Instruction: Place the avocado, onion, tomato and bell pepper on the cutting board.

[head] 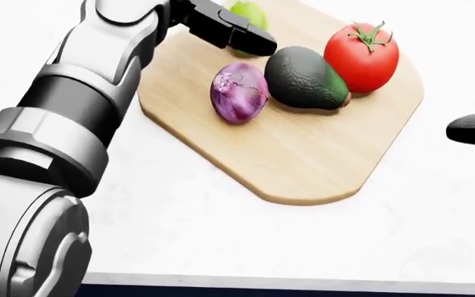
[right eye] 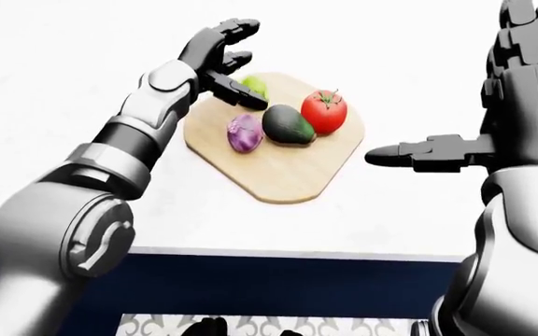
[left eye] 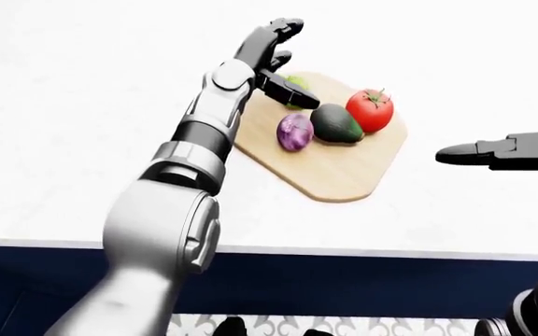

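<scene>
White counter [left eye: 82, 140] carries the cutting board [left eye: 343, 175] at centre; onion [left eye: 294, 131], avocado [left eye: 335, 123], tomato [left eye: 370, 110] rest there; bell pepper [right eye: 254, 85] lies at its upper-left edge; left hand [right eye: 215, 49], fingers spread, should lift straight clear without nudging it.

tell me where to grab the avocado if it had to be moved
Grip the avocado across its fat middle, coming from above: it lies on its side, with the onion and tomato crowding its two long sides, but the top is free.
</scene>
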### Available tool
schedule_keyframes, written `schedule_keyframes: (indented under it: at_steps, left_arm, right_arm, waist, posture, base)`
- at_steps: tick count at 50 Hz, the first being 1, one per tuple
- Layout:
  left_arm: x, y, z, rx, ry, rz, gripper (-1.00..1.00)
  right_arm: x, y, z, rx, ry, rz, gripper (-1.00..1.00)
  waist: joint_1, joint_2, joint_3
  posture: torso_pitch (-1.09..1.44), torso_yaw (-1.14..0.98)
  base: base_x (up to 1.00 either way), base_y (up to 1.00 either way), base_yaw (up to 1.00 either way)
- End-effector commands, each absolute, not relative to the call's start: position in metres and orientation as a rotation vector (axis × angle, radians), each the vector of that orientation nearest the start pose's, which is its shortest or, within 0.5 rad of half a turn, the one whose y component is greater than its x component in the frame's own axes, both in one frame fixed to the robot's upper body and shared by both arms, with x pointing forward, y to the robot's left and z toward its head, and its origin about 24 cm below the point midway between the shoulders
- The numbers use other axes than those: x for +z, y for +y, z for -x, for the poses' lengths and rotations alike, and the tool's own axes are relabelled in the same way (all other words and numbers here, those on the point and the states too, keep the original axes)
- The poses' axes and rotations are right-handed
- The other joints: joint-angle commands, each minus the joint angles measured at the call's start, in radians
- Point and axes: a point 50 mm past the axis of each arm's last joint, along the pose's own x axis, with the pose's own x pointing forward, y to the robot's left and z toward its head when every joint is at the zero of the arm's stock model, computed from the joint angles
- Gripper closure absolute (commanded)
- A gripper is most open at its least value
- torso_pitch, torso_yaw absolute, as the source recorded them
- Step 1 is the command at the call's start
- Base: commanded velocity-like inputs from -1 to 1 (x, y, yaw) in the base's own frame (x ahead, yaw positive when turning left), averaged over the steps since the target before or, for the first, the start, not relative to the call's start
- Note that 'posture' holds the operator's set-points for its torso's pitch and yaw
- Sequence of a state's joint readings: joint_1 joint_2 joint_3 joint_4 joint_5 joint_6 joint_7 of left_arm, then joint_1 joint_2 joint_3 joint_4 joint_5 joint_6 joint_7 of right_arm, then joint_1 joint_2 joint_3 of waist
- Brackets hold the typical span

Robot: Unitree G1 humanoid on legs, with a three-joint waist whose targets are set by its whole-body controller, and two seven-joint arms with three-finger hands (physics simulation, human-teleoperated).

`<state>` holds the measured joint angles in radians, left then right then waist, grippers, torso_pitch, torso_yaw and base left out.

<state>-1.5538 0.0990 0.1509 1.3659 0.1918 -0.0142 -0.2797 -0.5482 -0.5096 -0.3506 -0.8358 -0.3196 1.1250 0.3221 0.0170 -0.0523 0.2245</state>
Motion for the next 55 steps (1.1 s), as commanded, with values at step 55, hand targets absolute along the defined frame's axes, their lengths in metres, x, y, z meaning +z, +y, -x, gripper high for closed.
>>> schedule_keyframes:
  at_steps: [55]
  left_arm:
    - [0.389,0.243,-0.345,0.193,-0.416,-0.417,-1.0]
  right_arm:
    - [0.293,-0.252,-0.231,-0.4,-0.348,0.393,-1.0]
  waist:
    - [-0.016,0.04,-0.023]
  posture:
    - [0.35,0.0]
  base:
    - [0.0,0.0,0.0]
